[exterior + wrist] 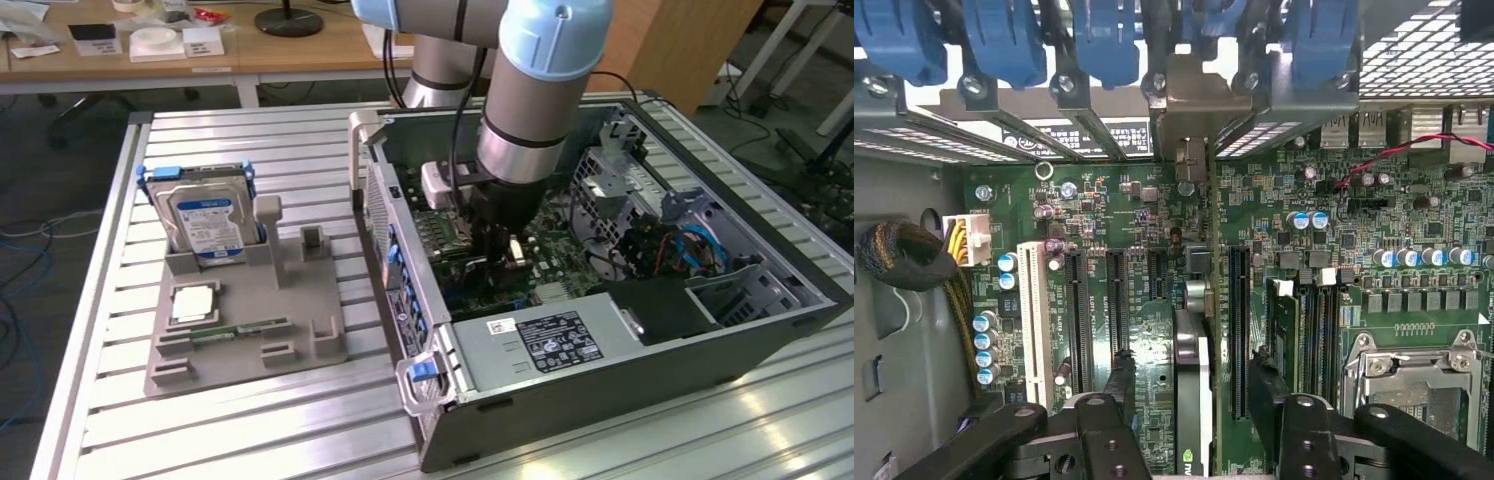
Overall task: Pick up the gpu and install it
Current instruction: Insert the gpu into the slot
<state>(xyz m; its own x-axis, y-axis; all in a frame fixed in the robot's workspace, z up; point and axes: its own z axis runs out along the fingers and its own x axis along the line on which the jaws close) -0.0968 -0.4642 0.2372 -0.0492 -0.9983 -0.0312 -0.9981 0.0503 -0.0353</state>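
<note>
Since the gpu [1192, 400] is seen standing in its slot on the motherboard [1134, 230], the gripper [1189, 385] is spread wide around it, holding nothing; closing the fingers on it is called for.

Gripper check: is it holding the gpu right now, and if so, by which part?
Nothing is held. The gripper is open, its fingers clear on either side of the gpu, which stands edge-on in the motherboard slot.
</note>
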